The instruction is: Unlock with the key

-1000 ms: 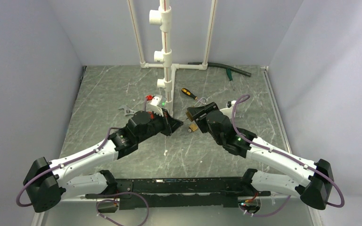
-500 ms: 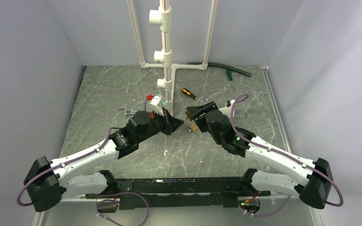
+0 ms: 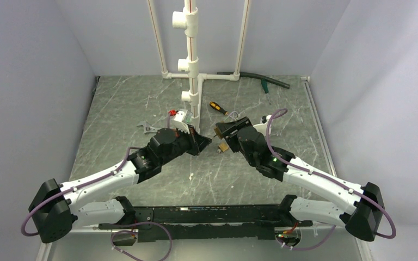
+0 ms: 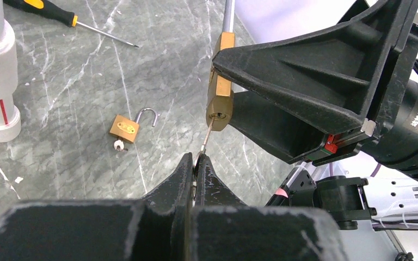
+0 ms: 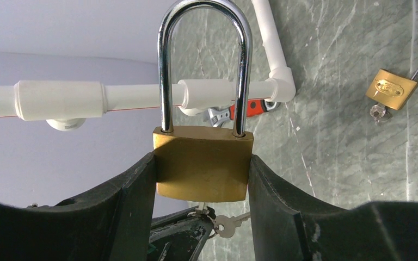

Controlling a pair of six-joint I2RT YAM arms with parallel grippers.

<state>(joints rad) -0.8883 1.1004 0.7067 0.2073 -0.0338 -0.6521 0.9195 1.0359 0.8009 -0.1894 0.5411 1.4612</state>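
One small padlock (image 4: 124, 128), screwdriver (image 4: 60, 15) near key (image 4: 207, 136)

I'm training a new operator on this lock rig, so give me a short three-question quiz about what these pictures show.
1. True or false: the shackle of the large brass padlock is swung open.
2. What is the left tool shut on? A) the key B) a screwdriver C) a wrench
3. Fill in: the large brass padlock is clamped in the ___ tool.

Key: 1 false, both shackle legs sit in the body; 2 A; 3 right, the right tool.
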